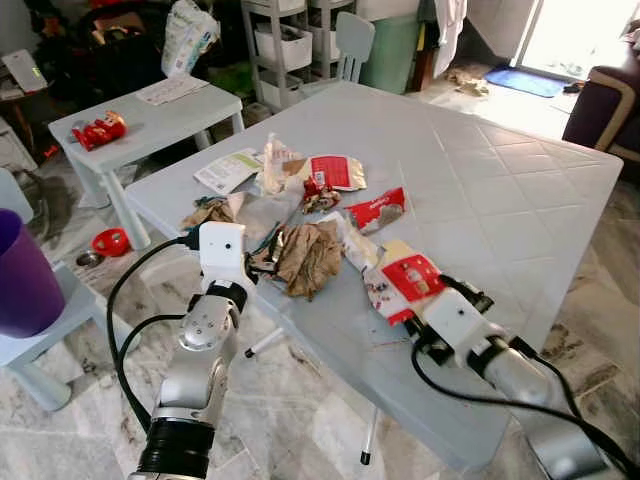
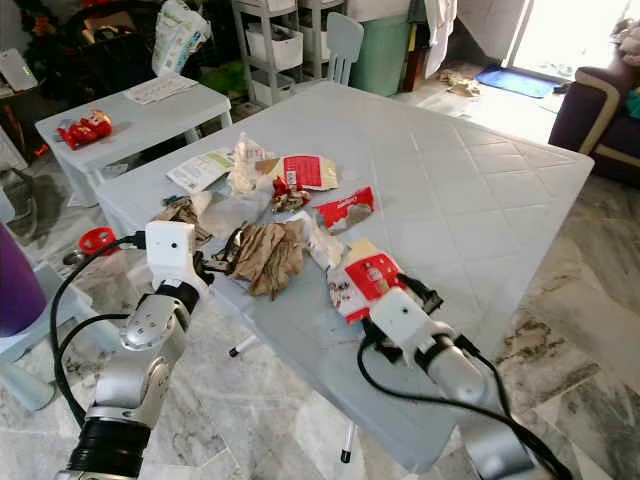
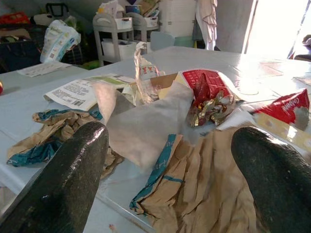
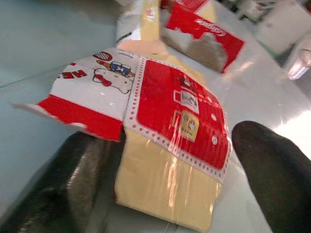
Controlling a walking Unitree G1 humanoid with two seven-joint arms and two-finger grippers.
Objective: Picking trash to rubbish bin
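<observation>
Trash lies piled on the pale blue table (image 1: pixel 480 170): a crumpled brown paper bag (image 1: pixel 310 258), a red, white and yellow packet (image 1: pixel 405 280), a red wrapper (image 1: pixel 378 208), a shiny candy wrapper (image 3: pixel 211 104) and a leaflet (image 1: pixel 228 170). My left gripper (image 1: pixel 256 263) is at the table's near left edge, open, its fingers (image 3: pixel 73 170) on either side of the brown bag's (image 3: pixel 204 189) edge. At the near edge my right gripper (image 1: pixel 432 305) is open, the packet (image 4: pixel 180 111) lying between its fingers (image 4: pixel 272 165).
A purple bin (image 1: pixel 20 275) stands on a low stool at the far left. Behind it is a small table (image 1: pixel 160 115) with a red packet (image 1: pixel 100 130). A red bowl (image 1: pixel 110 241) lies on the marble floor. Shelves and a chair (image 1: pixel 350 40) stand at the back.
</observation>
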